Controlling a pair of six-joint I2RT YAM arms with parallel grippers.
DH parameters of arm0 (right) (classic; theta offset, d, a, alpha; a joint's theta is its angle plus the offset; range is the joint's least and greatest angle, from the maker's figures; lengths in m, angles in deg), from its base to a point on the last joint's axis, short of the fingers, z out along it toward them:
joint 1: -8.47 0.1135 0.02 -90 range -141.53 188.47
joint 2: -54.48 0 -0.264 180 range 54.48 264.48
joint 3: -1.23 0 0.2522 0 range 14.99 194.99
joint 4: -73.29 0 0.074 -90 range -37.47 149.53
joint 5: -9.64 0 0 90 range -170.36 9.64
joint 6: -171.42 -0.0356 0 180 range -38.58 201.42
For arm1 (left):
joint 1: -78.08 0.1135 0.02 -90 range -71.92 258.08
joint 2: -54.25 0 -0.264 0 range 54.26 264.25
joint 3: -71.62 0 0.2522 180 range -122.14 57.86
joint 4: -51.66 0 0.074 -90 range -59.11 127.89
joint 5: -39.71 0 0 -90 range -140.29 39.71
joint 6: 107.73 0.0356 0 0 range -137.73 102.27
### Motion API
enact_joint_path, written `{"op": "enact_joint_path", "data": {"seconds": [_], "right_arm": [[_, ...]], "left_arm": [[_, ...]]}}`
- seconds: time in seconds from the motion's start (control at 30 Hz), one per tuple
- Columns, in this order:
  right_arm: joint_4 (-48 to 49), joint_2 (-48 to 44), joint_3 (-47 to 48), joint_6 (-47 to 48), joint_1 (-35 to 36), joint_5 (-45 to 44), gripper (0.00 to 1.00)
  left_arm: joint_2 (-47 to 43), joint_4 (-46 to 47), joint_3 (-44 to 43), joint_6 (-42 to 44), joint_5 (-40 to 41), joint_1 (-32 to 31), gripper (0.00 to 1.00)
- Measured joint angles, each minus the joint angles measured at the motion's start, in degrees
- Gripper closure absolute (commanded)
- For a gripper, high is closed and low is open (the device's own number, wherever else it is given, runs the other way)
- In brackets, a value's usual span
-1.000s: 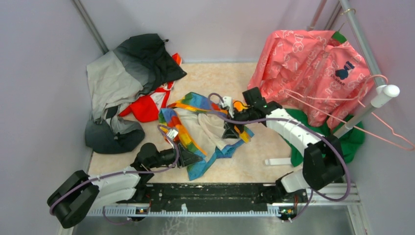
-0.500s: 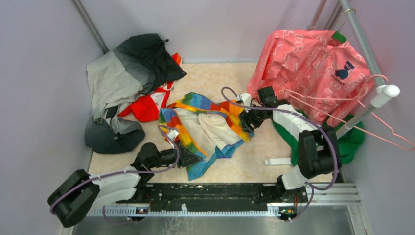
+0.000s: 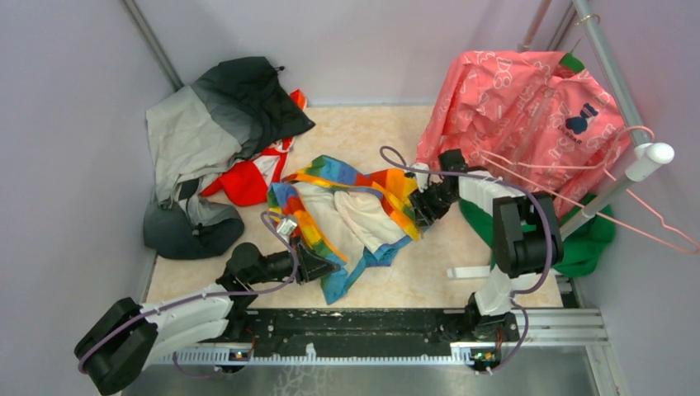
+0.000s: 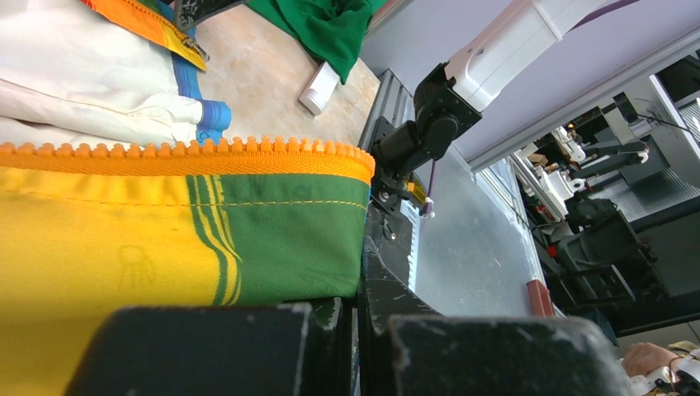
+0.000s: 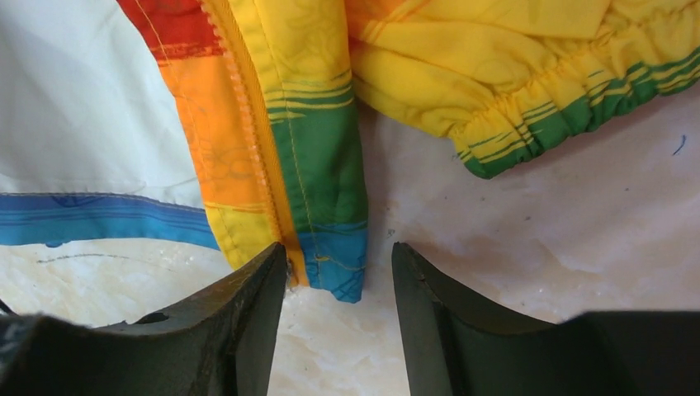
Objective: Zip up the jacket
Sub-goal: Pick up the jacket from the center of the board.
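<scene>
Rainbow-striped jacket (image 3: 386,186), orange zipper (image 4: 190,150), pale lining (image 3: 363,216)

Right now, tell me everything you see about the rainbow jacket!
The jacket is small and soft-looking, striped red, orange, yellow, green and blue, with pale lining. It lies open and rumpled on the table, unzipped; its orange zipper teeth show. The left gripper pinches one front edge; the right gripper, open, straddles the other edge's bottom corner.

Top camera looks down; wrist cameras closely face the jacket (image 3: 355,214).
</scene>
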Motion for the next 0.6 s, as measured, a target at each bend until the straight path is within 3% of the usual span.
{"op": "enact_joint_path", "data": {"seconds": [0.6], "right_arm": [[-1.51,4.66,3.45,0.09,-1.90,7.06,0.55]], "left_arm": [[-3.89,-3.17,0.09,0.79,0.09,0.00,1.00]]}}
